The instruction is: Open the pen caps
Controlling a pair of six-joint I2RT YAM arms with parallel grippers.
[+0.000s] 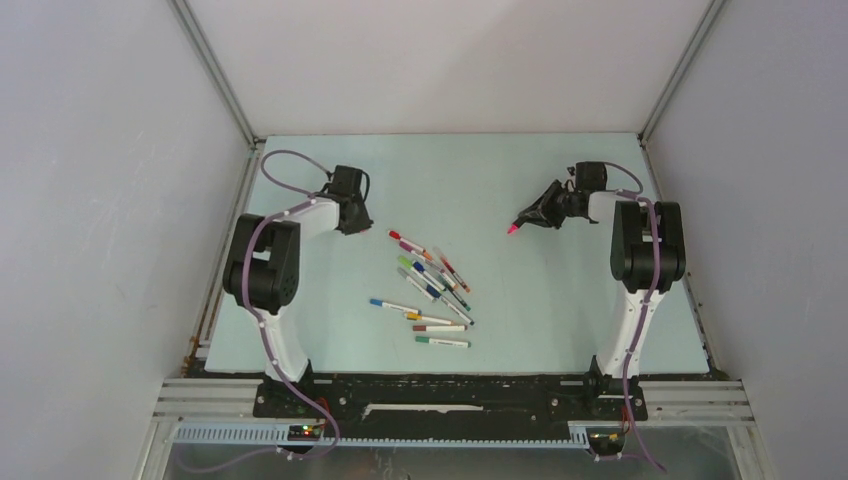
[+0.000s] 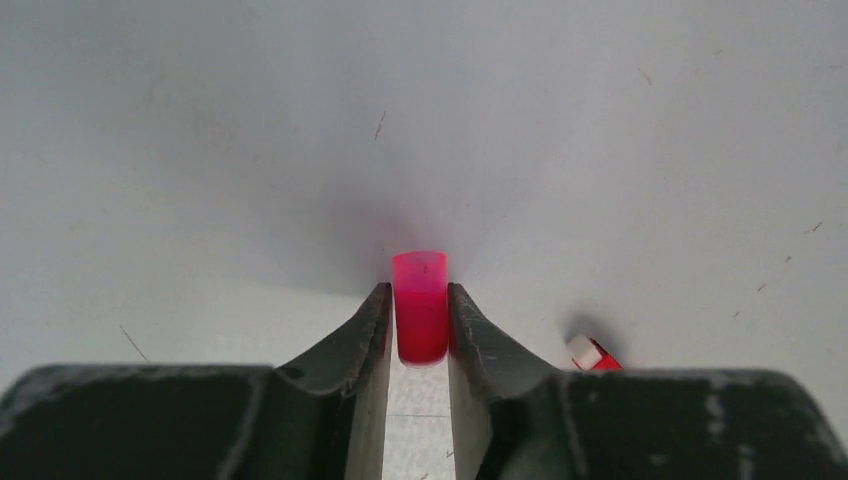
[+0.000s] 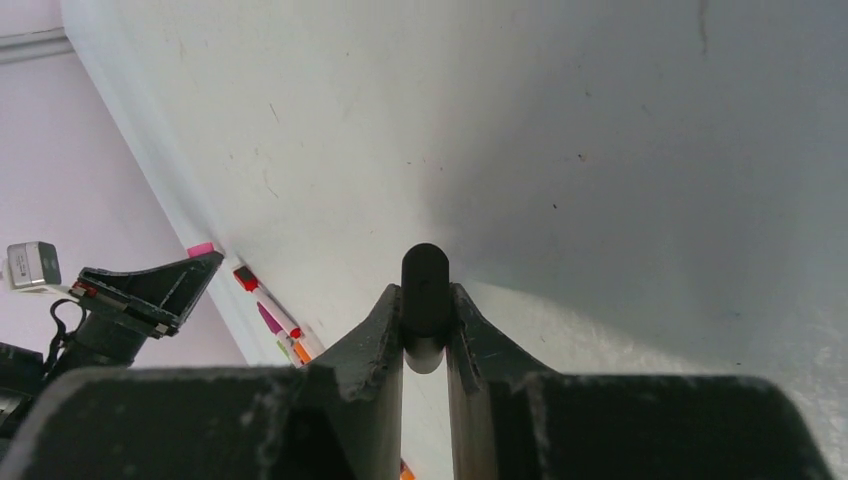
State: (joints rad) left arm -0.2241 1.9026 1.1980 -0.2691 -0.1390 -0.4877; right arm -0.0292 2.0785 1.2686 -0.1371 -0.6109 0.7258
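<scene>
Left gripper (image 2: 420,312): your dark, scuffed jaws stand narrow, one against each side of the highlighter cap (image 2: 420,290). No gap shows on either side.
Highlighter cap: a short, fat cylinder of glossy bright-pink plastic with a flat end. It pokes out past the fingertips at mid-frame in the left wrist view.
Right gripper (image 3: 425,300): it is clamped on the highlighter (image 3: 425,265). The matte black barrel has a rounded end that stands clear above the jaws.
Highlighter tip: in the top view its pink point (image 1: 513,229) aims toward lower left, right of centre.
Pens (image 1: 430,285): thin pale barrels with coloured ends, lying in a loose fan at the centre of the table (image 1: 560,300), several of them crossing.
Table surface: pale, smooth and flat, marked with fine scratches and specks.
Edges: white walls close in on the left, the right and the far side. Your left gripper sits at upper left and your right at upper right, each near its own side wall.
Open room: bare table separates the two grippers. The pens lie close to the left one and well apart from the right.
Hidden: the jaws cover the lower part of the cap and of the barrel. In the left wrist view a red and white pen end (image 2: 590,352) is cut off by the gripper body.
Hard to make out: the pens are too small for you to tell whether the coloured ends are caps still seated.
</scene>
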